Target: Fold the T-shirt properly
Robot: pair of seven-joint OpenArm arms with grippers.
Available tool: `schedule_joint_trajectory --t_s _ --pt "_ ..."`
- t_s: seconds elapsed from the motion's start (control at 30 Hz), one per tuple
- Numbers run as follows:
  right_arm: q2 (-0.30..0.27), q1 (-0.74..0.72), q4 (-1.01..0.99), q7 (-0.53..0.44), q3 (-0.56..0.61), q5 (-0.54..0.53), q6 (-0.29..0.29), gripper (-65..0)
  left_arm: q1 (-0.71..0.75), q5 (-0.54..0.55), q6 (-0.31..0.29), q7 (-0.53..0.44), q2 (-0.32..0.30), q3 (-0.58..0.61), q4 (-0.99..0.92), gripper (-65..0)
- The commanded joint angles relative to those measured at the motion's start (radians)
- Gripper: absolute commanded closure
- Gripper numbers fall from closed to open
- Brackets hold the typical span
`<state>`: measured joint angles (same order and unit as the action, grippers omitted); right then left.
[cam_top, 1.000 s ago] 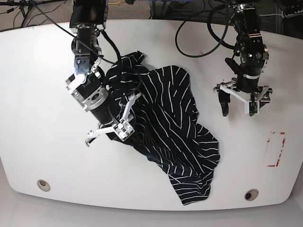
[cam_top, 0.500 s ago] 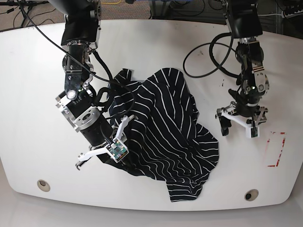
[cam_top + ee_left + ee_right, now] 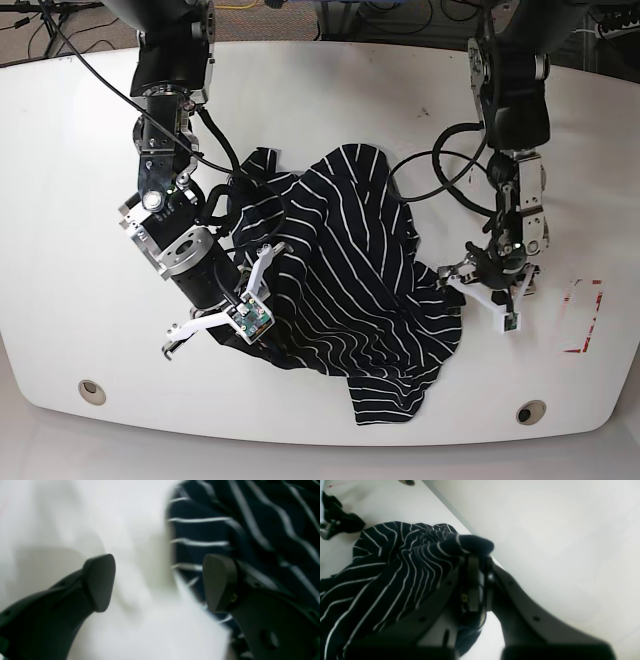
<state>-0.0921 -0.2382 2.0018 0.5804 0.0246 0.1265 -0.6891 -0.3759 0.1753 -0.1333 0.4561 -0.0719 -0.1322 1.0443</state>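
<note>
The T-shirt [image 3: 350,280], black with thin white stripes, lies crumpled in the middle of the white table [image 3: 80,250]. My right gripper [image 3: 238,318], at the shirt's left edge in the base view, is shut on a bunched fold of the T-shirt [image 3: 450,545], which wraps over the closed fingertips [image 3: 473,562]. My left gripper [image 3: 480,290] stands open just above the table at the shirt's right edge. In the left wrist view the striped hem [image 3: 200,530] lies between the gripper's [image 3: 158,582] two dark fingers, close to the right finger [image 3: 217,582], with nothing pinched.
A red rectangular mark [image 3: 583,315] is on the table at the right. Two round holes [image 3: 92,390] [image 3: 531,411] sit near the front edge. Black cables [image 3: 430,170] loop over the table behind the left arm.
My left gripper has come down and leftward to the shirt's right edge, still open. The right gripper dragged the held shirt toward the front left, then held still.
</note>
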Motion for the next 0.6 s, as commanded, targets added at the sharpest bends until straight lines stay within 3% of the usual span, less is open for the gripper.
schedule_joint_trajectory --t_s 0.0,0.57 --pt "-0.002 -0.025 0.026 -0.030 -0.002 -0.009 0.003 0.0 -0.051 0.007 -0.006 -0.020 0.022 0.009 -0.028 -51.5" --pt "-0.001 -0.025 0.030 -0.030 -0.007 -0.009 0.003 0.0 -0.108 0.002 -0.006 -0.098 0.068 0.010 -0.261 -51.1"
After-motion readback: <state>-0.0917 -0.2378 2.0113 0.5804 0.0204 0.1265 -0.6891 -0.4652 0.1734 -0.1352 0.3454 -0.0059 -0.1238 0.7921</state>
